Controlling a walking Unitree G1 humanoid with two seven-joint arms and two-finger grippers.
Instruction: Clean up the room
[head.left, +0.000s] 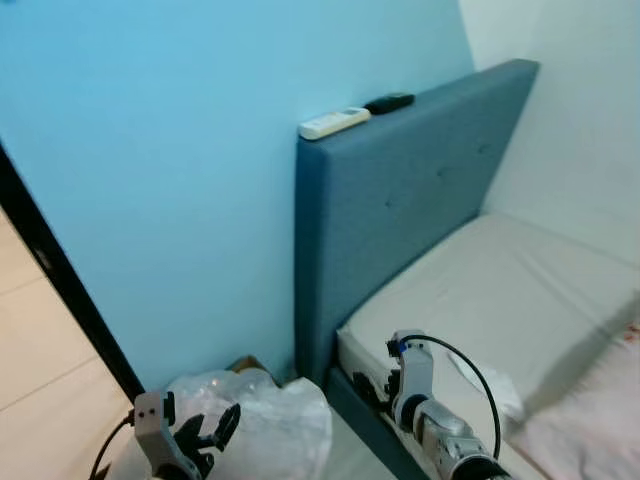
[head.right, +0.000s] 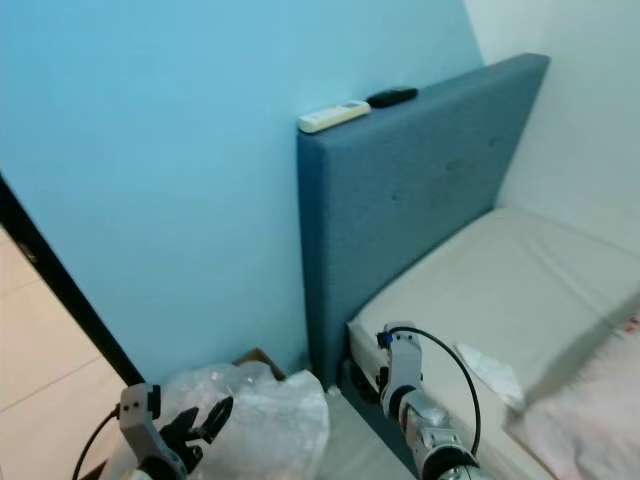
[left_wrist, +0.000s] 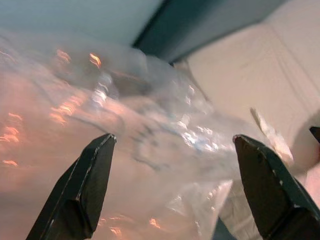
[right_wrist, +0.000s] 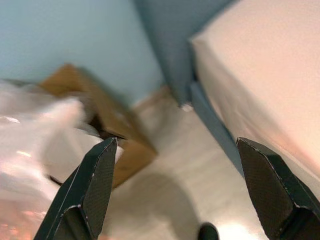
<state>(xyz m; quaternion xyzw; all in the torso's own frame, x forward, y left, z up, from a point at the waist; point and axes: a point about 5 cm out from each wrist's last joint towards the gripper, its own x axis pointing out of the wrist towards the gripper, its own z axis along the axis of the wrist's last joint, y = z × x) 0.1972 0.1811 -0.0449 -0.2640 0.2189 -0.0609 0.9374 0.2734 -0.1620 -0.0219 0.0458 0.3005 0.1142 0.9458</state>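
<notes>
A crumpled clear plastic bag (head.left: 265, 415) lies on the floor beside the bed, over a brown cardboard box (right_wrist: 107, 125). My left gripper (head.left: 205, 432) hovers at the bag's near side, open, with the bag (left_wrist: 130, 125) showing between its fingers (left_wrist: 82, 185). My right gripper (head.left: 372, 390) hangs open over the gap between the bag and the bed's corner, holding nothing. A white crumpled paper (head.left: 487, 382) lies on the mattress (head.left: 500, 290) just beyond my right arm.
A blue padded headboard (head.left: 400, 200) stands against the light blue wall (head.left: 180, 180); a white remote (head.left: 333, 122) and a black remote (head.left: 389, 102) rest on its top. A pink blanket (head.left: 590, 420) covers the bed's near right. A dark door frame (head.left: 60, 290) and tiled floor lie left.
</notes>
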